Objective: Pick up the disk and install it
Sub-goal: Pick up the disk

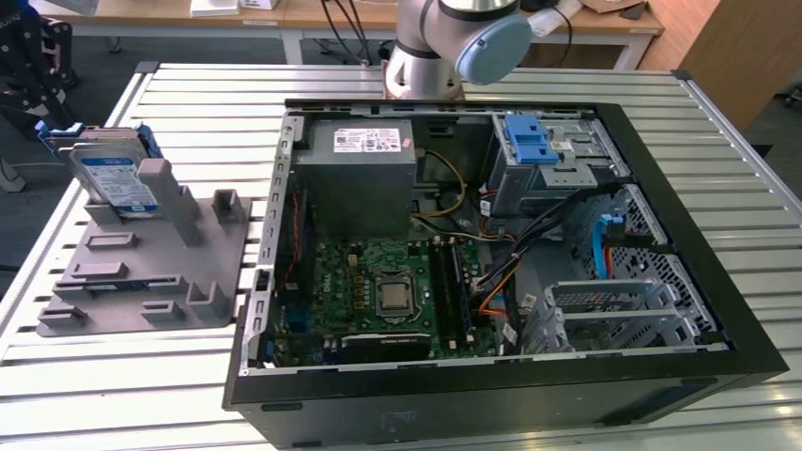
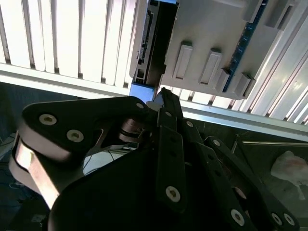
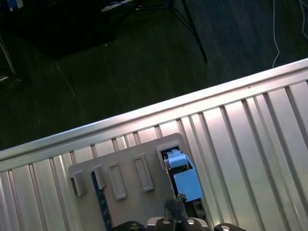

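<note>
Well, disk (image 1: 111, 178) sits in grey holder (image 1: 138, 272), not picked, not in case (image 1: 501, 399). My gripper (image 2: 161, 94) hangs over it; I can't tell if closed.

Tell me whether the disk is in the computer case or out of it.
Out. The disk stands in the grey holder, at the exterior view's left of the open computer case.

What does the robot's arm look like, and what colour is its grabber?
The arm is a smooth silver-grey tube with a round light-blue cap on its joint. In the second wrist view, the gripper is made of flat matte-black bars linked together like a chain of levers, dotted with small round silver pins.
</note>
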`<state>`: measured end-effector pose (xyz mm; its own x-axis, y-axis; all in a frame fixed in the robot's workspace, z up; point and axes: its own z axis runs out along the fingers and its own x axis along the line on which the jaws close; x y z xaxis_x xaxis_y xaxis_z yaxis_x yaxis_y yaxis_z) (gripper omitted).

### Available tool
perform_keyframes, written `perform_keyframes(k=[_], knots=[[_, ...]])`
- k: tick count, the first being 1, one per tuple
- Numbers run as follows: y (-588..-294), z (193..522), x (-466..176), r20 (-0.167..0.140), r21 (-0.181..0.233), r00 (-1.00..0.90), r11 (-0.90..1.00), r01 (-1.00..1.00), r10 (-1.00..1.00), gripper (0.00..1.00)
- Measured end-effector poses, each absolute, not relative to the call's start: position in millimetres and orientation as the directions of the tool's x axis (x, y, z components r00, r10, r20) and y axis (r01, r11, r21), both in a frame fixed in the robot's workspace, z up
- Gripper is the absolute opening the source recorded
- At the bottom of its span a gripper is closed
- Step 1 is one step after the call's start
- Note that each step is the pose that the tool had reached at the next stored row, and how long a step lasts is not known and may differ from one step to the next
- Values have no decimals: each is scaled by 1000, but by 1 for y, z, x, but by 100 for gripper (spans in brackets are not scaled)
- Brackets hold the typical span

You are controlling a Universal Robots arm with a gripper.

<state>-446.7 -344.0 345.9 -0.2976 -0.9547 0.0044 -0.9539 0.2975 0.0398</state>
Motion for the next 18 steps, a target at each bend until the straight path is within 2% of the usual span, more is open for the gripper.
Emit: perform_keyframes(k=[18], knots=[[-344,346,-447,4,40,-254,254,-966,-967,11]])
